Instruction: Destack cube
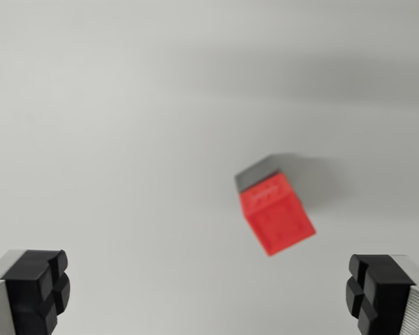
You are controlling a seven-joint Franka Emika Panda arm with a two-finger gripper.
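The red cube looks like matt plastic, its faces faintly embossed, though blur hides the detail; the grey cube beneath it reads as matt too; the fingertips are matt black, rubber-like pads on ribbed grey metal; the table is smooth, matt white.

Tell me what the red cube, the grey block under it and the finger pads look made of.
Red cube: likely matte plastic, with faint moulded marks on its faces; blur hides detail. Grey block: smooth, dull, plastic or painted wood, cannot tell which. Finger pads: black, matte, rubber-like, with cross-cut grooves; the silvery ribbed bodies behind them look like metal.
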